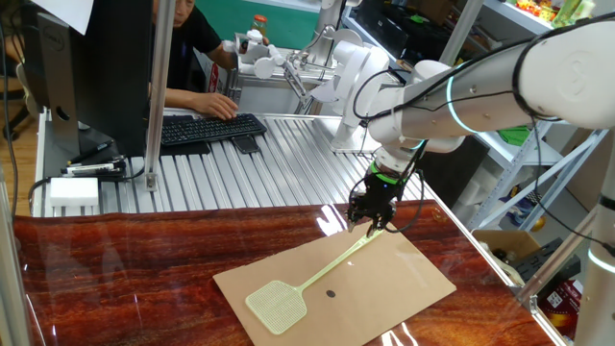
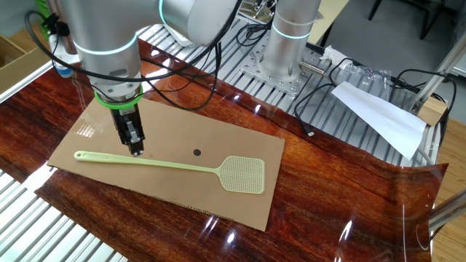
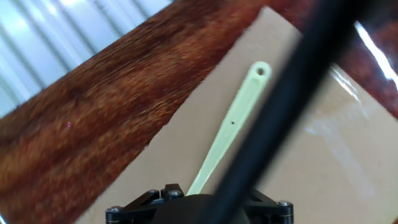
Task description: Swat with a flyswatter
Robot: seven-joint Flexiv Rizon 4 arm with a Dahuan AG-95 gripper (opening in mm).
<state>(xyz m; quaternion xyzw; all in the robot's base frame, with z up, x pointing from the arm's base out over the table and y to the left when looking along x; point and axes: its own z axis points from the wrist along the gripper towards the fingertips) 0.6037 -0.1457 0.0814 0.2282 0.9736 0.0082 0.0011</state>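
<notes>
Poised low over the thin handle, the black two-finger gripper (image 2: 135,148) has its tips above the pale yellow-green plastic flyswatter (image 2: 175,166), some way in from the handle's looped end; the jaws are parted and not yet on the handle, though the hand view is blocked by a blurred dark cable (image 3: 292,93). The flyswatter lies flat on a tan cardboard sheet (image 2: 240,196), its rectangular mesh head (image 1: 277,305) toward the front edge of the glossy reddish wooden table (image 1: 115,279), beside a small dark spot (image 1: 332,293) on the sheet. My worry is the grip: closing off-centre on so slim a handle could let it twist or slip, and lifting from that far end would leave the head drooping.
</notes>
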